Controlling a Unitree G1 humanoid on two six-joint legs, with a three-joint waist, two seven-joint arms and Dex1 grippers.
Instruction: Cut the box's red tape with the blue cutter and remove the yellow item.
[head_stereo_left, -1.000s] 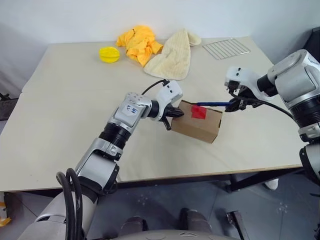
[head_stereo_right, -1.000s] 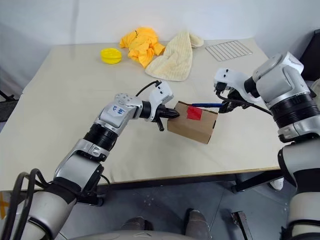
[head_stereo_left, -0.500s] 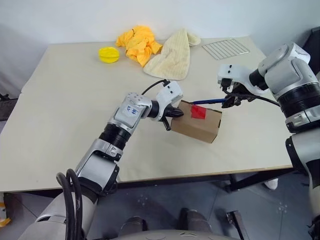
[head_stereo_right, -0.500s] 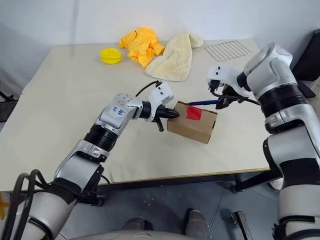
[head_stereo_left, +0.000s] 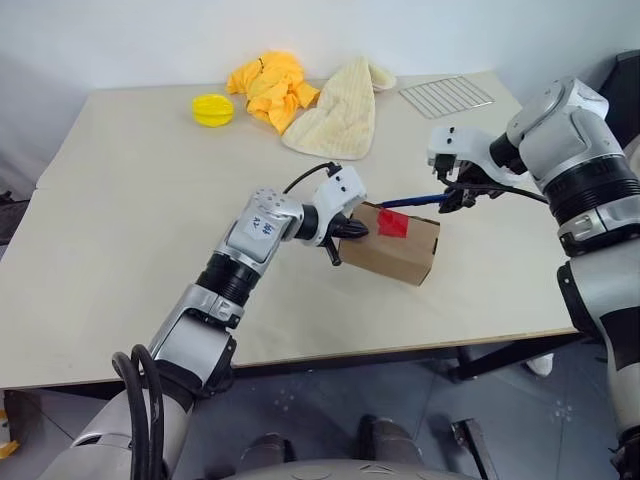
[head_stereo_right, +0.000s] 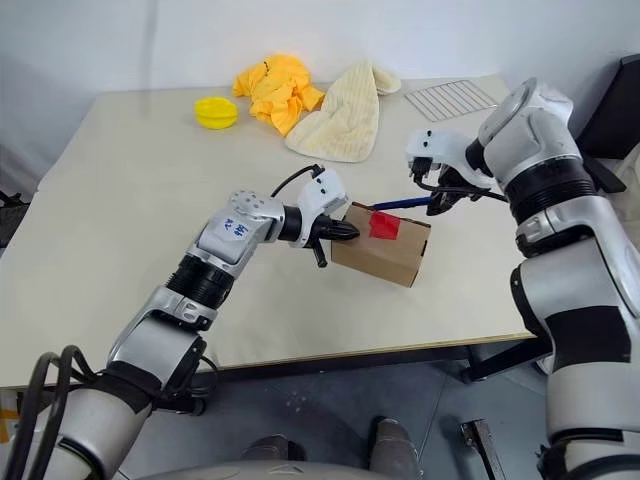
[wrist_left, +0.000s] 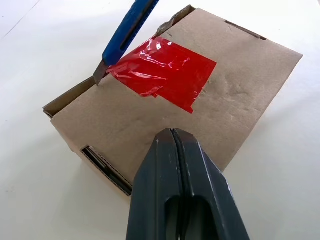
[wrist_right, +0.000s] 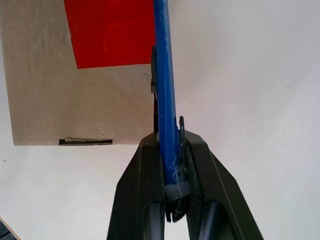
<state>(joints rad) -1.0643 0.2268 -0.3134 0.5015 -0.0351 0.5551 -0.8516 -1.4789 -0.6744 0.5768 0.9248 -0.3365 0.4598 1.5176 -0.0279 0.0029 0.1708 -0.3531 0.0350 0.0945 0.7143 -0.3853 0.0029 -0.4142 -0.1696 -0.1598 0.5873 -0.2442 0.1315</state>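
The brown cardboard box (head_stereo_left: 400, 255) lies closed near the table's middle. The red tape (head_stereo_left: 392, 224) is stuck across its top. My left gripper (head_stereo_left: 347, 231) is shut and empty, and its fingertips (wrist_left: 172, 137) are at the box's left end. My right gripper (head_stereo_left: 447, 199) is shut on the blue cutter (head_stereo_left: 410, 201) and holds it over the box from the right. The cutter's tip (wrist_left: 98, 77) meets the tape's (wrist_left: 162, 72) far edge by the flap seam. The yellow item is in view.
At the table's far side lie a round yellow dish (head_stereo_left: 213, 108), a yellow-orange cloth (head_stereo_left: 268, 83), a cream cloth (head_stereo_left: 342, 108) and a wire rack (head_stereo_left: 447, 96). Bare tabletop (head_stereo_left: 140, 210) surrounds the box.
My right arm has carried the cutter a little to the left, bringing its tip over the tape's edge. The left gripper and box have stayed put. The camera shifted slightly.
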